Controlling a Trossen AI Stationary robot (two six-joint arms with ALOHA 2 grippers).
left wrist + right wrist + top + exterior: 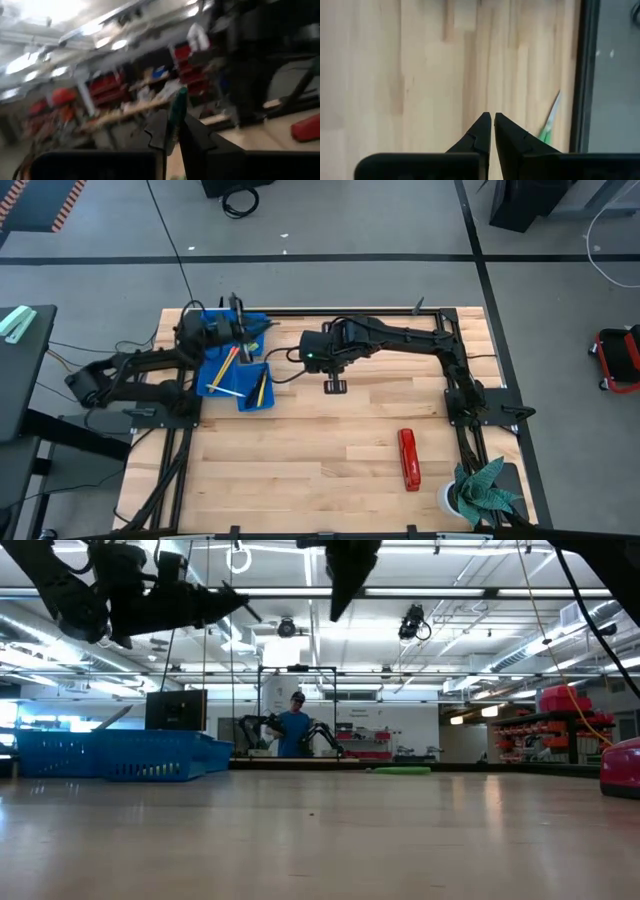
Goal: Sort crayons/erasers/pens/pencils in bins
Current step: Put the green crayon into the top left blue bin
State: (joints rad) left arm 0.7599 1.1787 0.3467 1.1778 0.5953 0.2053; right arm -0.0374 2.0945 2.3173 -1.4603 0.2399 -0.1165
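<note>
Left end effector (172, 131) grips a green crayon (177, 114) above the bins (238, 370).

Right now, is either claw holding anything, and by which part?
The left gripper pinches a green crayon near its lower end. The right gripper holds nothing.

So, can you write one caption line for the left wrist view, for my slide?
Left tool raised above the table, shut on a green crayon, blurred room behind.
</note>
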